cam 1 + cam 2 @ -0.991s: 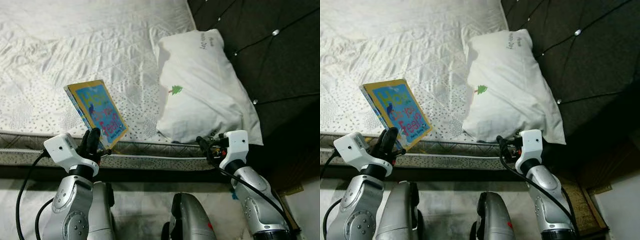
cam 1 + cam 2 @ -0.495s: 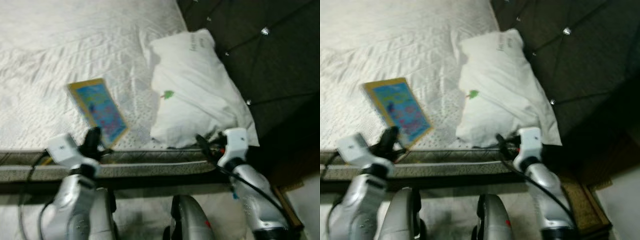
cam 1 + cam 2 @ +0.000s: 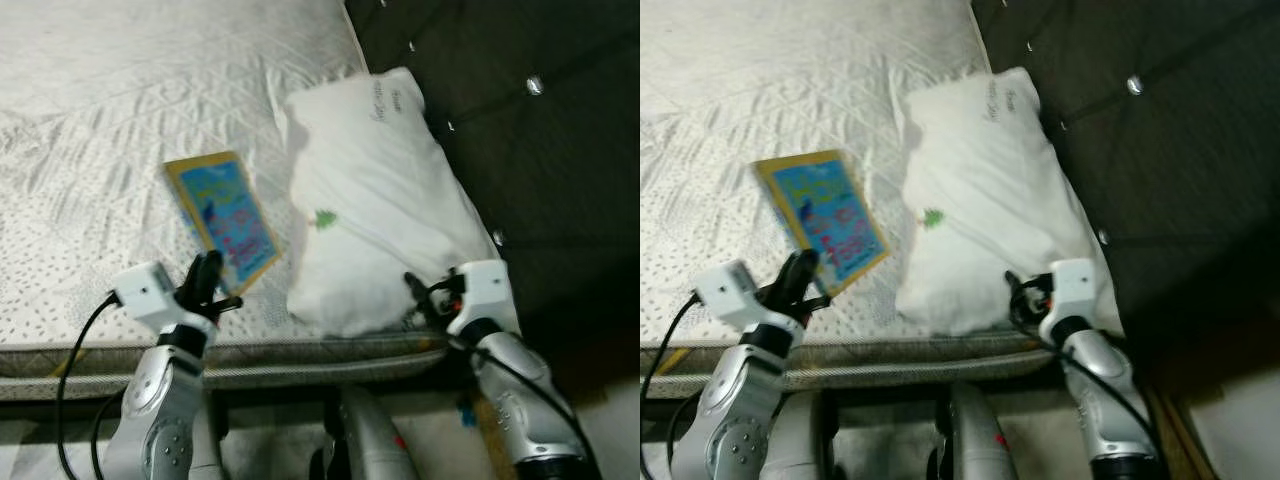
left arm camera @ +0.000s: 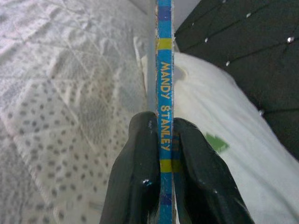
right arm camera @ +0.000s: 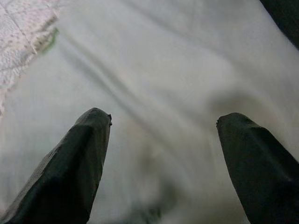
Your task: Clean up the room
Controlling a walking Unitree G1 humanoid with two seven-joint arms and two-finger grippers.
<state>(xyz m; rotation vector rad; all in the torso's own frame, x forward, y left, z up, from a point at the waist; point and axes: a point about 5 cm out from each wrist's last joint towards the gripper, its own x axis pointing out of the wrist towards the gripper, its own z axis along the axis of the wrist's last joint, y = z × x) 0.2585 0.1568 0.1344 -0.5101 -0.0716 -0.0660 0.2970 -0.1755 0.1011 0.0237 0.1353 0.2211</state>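
A thin children's book (image 3: pixel 224 217) with a blue cover and yellow border is held up over the near part of the white mattress (image 3: pixel 120 110). My left gripper (image 3: pixel 208 283) is shut on its lower edge; the left wrist view shows the blue spine (image 4: pixel 164 93) pinched between the two black fingers (image 4: pixel 140 168). My right gripper (image 3: pixel 420 297) is open at the near corner of the white pillow (image 3: pixel 375 190); in the right wrist view its fingertips (image 5: pixel 93 135) spread wide just above the pillow cloth (image 5: pixel 163 93).
A dark tufted headboard (image 3: pixel 520 110) with shiny buttons rises to the right of the pillow. The mattress edge (image 3: pixel 280 350) runs across just in front of my arms. My legs (image 3: pixel 365 440) and pale floor lie below.
The camera has shifted forward and the bed now sits lower in the picture. My left gripper with the book has moved further over the mattress; the right gripper now reaches the pillow's corner.
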